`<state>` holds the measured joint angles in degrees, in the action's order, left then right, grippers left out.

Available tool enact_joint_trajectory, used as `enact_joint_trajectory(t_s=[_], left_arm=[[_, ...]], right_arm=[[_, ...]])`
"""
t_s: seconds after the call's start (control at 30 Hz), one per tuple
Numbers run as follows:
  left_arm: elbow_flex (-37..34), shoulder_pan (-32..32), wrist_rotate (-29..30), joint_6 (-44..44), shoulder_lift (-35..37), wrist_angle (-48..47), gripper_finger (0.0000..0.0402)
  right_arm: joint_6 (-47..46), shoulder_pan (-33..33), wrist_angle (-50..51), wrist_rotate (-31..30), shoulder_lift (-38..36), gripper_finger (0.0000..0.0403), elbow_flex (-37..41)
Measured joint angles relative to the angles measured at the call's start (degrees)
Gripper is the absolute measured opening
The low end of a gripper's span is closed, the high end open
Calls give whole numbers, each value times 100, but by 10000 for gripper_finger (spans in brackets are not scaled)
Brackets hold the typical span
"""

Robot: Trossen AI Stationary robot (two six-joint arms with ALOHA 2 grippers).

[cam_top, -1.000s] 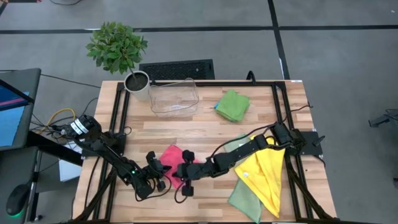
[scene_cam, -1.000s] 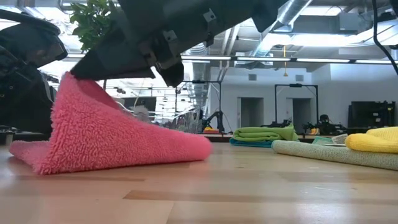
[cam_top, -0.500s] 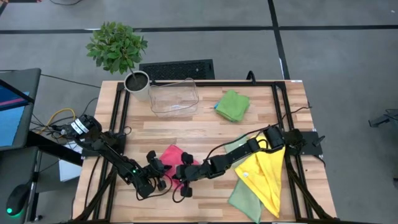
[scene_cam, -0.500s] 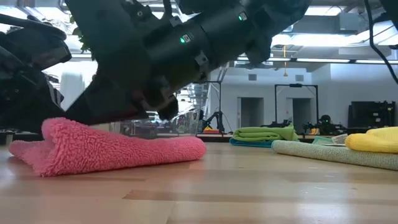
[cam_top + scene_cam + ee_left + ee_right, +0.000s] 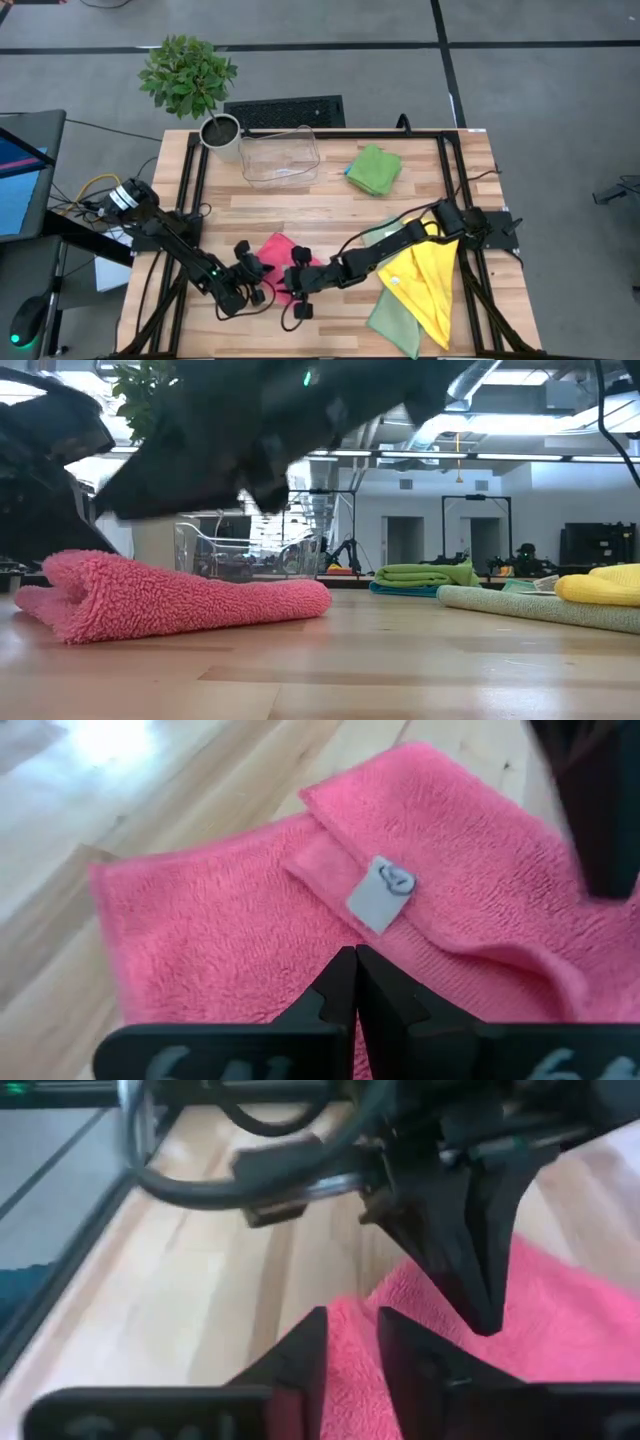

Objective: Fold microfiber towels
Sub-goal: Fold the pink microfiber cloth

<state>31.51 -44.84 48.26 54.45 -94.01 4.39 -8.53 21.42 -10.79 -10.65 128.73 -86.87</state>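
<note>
A pink towel (image 5: 279,258) lies folded over on the table near the front edge, its white tag (image 5: 381,892) facing up. In the low view the pink towel (image 5: 170,595) rests flat, with a rounded fold at its left end. My left gripper (image 5: 260,281) is shut, its tips (image 5: 355,960) at the towel's upper face. My right gripper (image 5: 297,284) hangs open just above the towel's right part, and pink cloth shows below the gap between its fingers (image 5: 352,1342). My left gripper sets its shut fingertips (image 5: 340,982) on the pink towel's upper layer (image 5: 325,925), just short of the white tag. It comes slanting down from the table's left. The towel lies flat on the table. I cannot tell whether any cloth is caught between the fingers.
A yellow towel (image 5: 430,285) and a sage towel (image 5: 392,322) lie at the near right, partly under my right arm. A folded green towel (image 5: 375,168) lies at the far right. A clear bin (image 5: 279,156) and a potted plant (image 5: 190,75) stand at the far edge.
My right gripper has gone down with the pink towel's raised edge and laid it over the rest of the towel. It has then let go and risen clear. The towel, peaked a second ago, now lies flat and doubled.
</note>
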Motion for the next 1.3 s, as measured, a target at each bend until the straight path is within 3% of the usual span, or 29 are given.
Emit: enact_joint_trajectory(t_s=[0.2, 0.3, 0.4, 0.6, 0.77, 0.9, 1.1, 1.3], left_arm=[[0, -19, 166, 36, 795, -684, 0], [0, -192, 734, 13, 1133, -433, 0], [0, -470, 1558, -345, 1119, 393, 0], [72, -544, 1607, -1107, 44, 2274, 0], [809, -294, 1237, -1437, -1184, 2420, 0], [1458, -301, 1172, -1289, -1694, 1664, 0], [1975, -412, 1098, 165, -1776, -507, 0], [1978, -490, 656, 515, -1776, -750, 0]], right_arm=[[146, -17, 316, -745, -174, 169, 29], [167, -1, 164, -1339, -206, 174, 245], [-82, -3, -249, -1512, -192, 165, 689], [-627, 119, -917, -1519, -189, 134, 1286], [-639, 219, -1083, -1509, -189, 118, 1325], [-621, 209, -968, -1519, -189, 116, 1325], [-696, 252, -818, -1499, -20, 116, 1337], [-722, 259, -912, -1623, 94, 116, 1325]])
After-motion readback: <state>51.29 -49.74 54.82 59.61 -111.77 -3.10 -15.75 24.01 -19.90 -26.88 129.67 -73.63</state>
